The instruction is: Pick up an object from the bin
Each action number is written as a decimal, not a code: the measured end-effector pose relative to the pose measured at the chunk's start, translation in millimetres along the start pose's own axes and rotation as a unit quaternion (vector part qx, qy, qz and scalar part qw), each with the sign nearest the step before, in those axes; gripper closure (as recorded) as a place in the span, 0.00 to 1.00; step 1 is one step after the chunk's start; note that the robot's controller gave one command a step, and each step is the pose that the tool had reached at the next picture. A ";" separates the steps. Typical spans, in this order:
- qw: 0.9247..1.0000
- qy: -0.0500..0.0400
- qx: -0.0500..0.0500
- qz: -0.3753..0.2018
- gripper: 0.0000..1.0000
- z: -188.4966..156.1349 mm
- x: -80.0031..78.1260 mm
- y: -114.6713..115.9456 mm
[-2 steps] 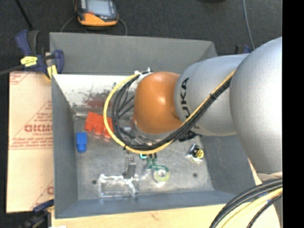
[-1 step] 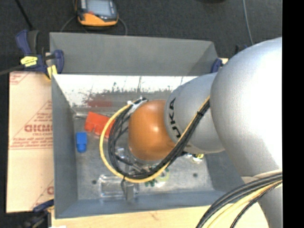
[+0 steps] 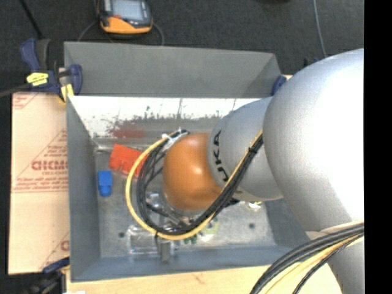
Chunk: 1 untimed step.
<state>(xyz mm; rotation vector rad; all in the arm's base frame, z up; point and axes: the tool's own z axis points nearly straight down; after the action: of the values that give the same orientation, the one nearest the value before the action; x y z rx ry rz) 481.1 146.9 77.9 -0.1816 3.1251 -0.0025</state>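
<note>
Silver arm (image 3: pixel 306 146) in over grey bin (image 3: pixel 79 182). Orange wrist cover (image 3: pixel 190 170) mid-bin, ringed by yellow and black cables (image 3: pixel 136 182). Up-left of cover: red-orange piece (image 3: pixel 124 157). Left of cover: small blue piece (image 3: pixel 105 183). Below cover, low near bin floor: gripper (image 3: pixel 164 250), open or closed not discernible. Below-left of cover, nearest gripper: clear plastic piece (image 3: pixel 141 242); contact with gripper unclear.
</note>
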 end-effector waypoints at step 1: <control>1.000 0.000 0.000 0.027 0.00 0.2 -0.4 13.2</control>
<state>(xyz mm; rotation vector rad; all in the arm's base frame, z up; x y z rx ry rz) 479.9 160.1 77.7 -0.0968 3.1295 -0.0020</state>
